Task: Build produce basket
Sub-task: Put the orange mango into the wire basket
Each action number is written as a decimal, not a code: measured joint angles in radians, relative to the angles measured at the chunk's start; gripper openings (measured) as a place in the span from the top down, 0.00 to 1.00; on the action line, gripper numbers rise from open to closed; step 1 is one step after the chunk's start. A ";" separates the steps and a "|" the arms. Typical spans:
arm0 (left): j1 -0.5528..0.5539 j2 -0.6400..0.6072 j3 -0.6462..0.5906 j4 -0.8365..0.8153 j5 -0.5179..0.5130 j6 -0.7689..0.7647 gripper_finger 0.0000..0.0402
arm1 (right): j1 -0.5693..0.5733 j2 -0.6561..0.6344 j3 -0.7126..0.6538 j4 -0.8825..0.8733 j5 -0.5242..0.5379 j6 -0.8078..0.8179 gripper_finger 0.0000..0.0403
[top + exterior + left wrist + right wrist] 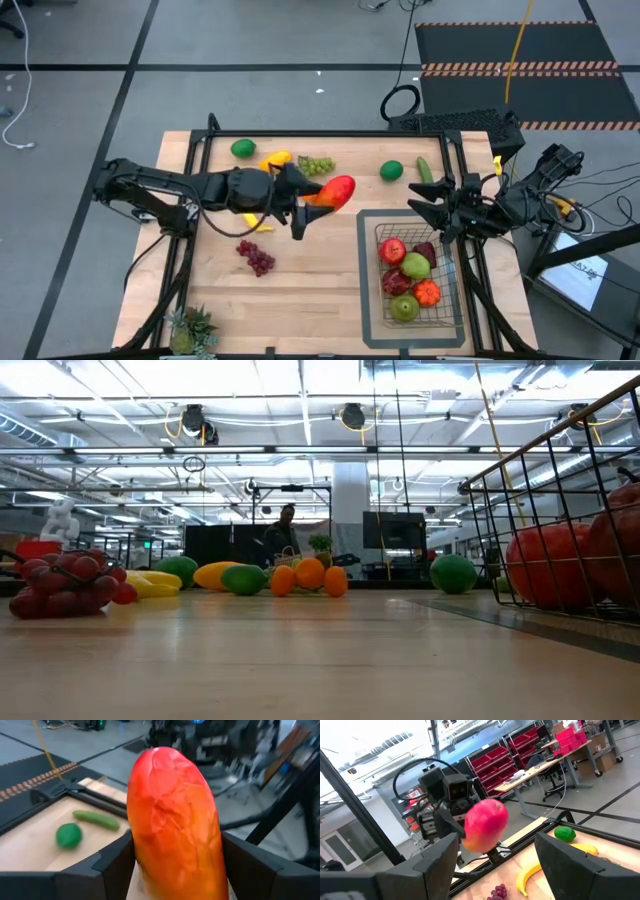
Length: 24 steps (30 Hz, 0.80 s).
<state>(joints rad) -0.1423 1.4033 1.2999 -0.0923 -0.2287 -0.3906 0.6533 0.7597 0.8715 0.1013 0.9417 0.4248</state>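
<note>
A red-orange mango [337, 191] hangs over the middle of the table, with my left gripper [308, 200] shut on it. The dark wire basket [448, 262] stands on a flat grey tray [366, 280] at the near right. It holds several fruits, among them a red apple [392, 250] and a small orange [427, 292] pumpkin. Above the basket's far end, my right gripper [418, 200] stands open with nothing between its fingers [570, 862]. Loose produce lies on the table: limes [243, 148], green grapes [317, 165], a cucumber [424, 170], a banana [255, 222] and red grapes [256, 256]. My left gripper pinches the mango between its two fingers [115, 865], which sit on the two opposite sides of the end nearest the gripper [145, 857]. They come roughly level from the table's left. The rest of the mango sticks out beyond the fingers, lifted clear of the table.
A spiky potted plant [192, 328] stands at the table's near left corner. A second lime [391, 171] lies beside the cucumber at the far right. Bare wood shows between the red grapes and the tray. In the low view a person [283, 530] stands far behind the table.
</note>
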 joint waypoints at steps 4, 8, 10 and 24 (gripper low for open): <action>-0.004 0.000 0.000 0.088 0.000 -0.105 0.34 | 0.000 0.000 0.000 0.000 0.000 0.000 0.35; -0.004 0.000 0.000 0.151 -0.007 -0.236 0.34 | 0.000 0.000 0.000 0.000 0.000 -0.022 0.35; -0.004 0.000 0.000 0.169 -0.008 -0.287 0.34 | 0.000 0.000 0.000 -0.007 0.000 -0.026 0.35; -0.002 0.001 0.000 0.258 -0.009 -0.527 0.34 | 0.001 0.000 0.000 -0.017 -0.004 -0.045 0.35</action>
<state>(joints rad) -0.1439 1.4044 1.2995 0.1656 -0.2377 -0.9172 0.6544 0.7597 0.8715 0.0843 0.9375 0.3798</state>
